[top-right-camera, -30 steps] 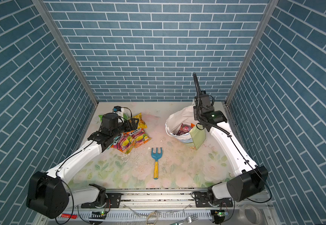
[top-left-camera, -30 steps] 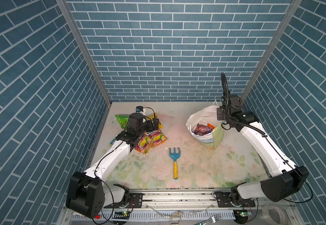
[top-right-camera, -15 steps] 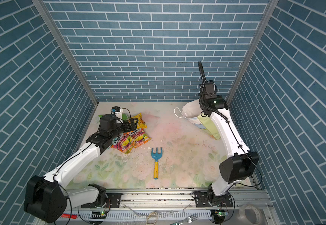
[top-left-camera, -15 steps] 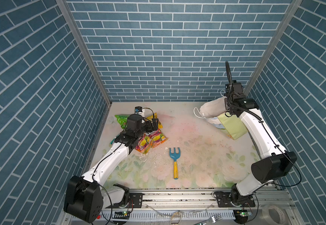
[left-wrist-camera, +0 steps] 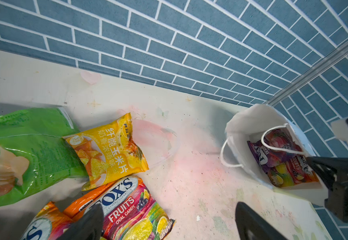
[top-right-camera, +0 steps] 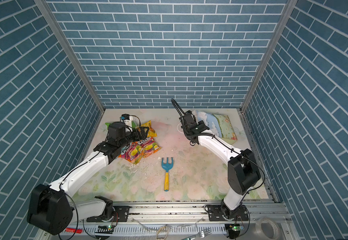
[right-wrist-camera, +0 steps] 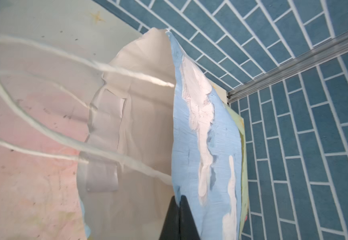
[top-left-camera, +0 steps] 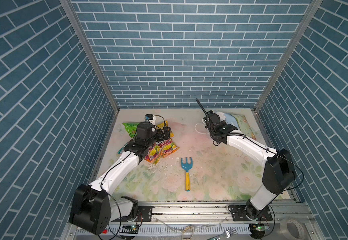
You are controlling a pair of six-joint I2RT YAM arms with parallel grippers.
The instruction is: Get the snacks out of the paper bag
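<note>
Paper bag [top-left-camera: 243,122] first: we find it tipped on its side in the back right corner of the floral-printed table [top-left-camera: 210,166]. In both top views the paper bag [top-right-camera: 220,124] turns a matte face of blue sky, white cloud and green-yellow bands upward. Its mouth gapes toward the middle of the table. The white lining is creased, and a soft twisted cord handle [right-wrist-camera: 137,75] loops out of the mouth.

The right gripper [right-wrist-camera: 177,205] has its thin black fingers pressed together on the bag's rim, just where the white lining meets the blue print. Through the left wrist view we look straight into the mouth. A purple packet [left-wrist-camera: 270,153] and an orange-red packet [left-wrist-camera: 291,174] lie flat against the lower wall, both glossy and crinkled.

The other snacks sit out on the left side of the table. A large green packet [left-wrist-camera: 29,149] lies puffed and shiny. A yellow-orange packet [left-wrist-camera: 110,151] with sawtooth ends rests against it, and fruit candy packets [left-wrist-camera: 131,207] overlap beside both. The left gripper [left-wrist-camera: 169,205] hangs over this pile with its jaws spread wide and nothing between them.

A plastic toy rake [top-left-camera: 186,168], with a blue pronged head and a yellow handle, lies flat mid-table, apart from the packets and the bag.
</note>
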